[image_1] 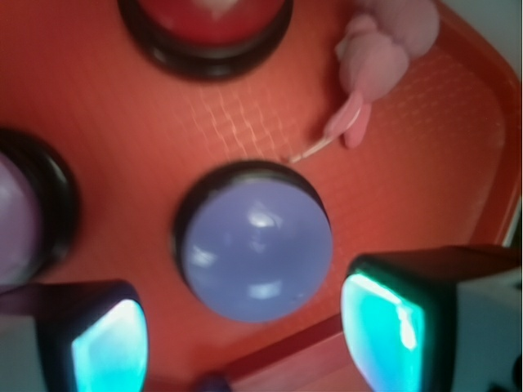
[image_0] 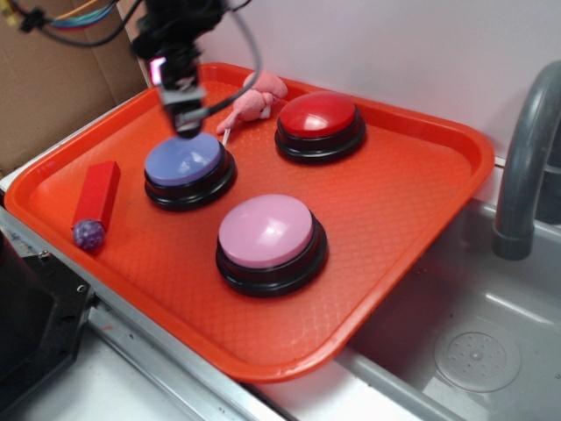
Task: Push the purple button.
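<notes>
Purple button (image_0: pixel 186 160): set on the orange tray (image_0: pixel 421 202), at its left-centre, between the red block (image_0: pixel 96 200) and the pink button (image_0: pixel 266 231).
Gripper (image_0: pixel 188 124): held just above the purple button's far edge; not touching it.
Jaws: seen spread apart in the wrist view, nothing between them.
Red button (image_0: pixel 318 117): placed toward the tray's far side.
Pink plush toy (image_0: pixel 254 101): laid near the far rim, beside the red button.
Sink (image_0: pixel 473 333): seen to the right of the tray.
</notes>
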Controlling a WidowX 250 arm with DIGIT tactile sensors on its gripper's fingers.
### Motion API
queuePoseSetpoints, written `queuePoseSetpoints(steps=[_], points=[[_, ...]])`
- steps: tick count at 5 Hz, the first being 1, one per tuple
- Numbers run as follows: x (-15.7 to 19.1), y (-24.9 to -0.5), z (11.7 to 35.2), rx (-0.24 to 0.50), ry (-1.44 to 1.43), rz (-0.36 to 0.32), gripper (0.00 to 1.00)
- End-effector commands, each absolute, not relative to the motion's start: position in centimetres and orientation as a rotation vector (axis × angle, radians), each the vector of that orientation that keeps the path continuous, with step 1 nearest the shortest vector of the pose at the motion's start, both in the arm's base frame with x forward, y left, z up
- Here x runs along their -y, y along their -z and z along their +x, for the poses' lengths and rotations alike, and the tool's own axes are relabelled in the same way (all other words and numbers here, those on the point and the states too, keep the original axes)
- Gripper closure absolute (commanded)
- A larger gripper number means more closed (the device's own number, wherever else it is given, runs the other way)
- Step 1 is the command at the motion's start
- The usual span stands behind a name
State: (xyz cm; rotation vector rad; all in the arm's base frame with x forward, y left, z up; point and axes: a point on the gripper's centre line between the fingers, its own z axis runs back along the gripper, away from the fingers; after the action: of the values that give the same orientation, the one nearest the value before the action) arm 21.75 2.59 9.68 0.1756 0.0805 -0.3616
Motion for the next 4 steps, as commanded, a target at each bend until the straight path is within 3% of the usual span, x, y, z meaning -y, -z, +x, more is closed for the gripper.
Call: queuePoseSetpoints(steps=[1, 3, 4], points=[[-2.3, -8.6, 21.9, 0.119, 0.407, 0.119, 0.0], [-2.3, -5.0, 23.6, 0.016, 0.418, 0.101, 0.0], [-2.5, -4.4, 23.7, -0.013, 0.423, 0.111, 0.0]])
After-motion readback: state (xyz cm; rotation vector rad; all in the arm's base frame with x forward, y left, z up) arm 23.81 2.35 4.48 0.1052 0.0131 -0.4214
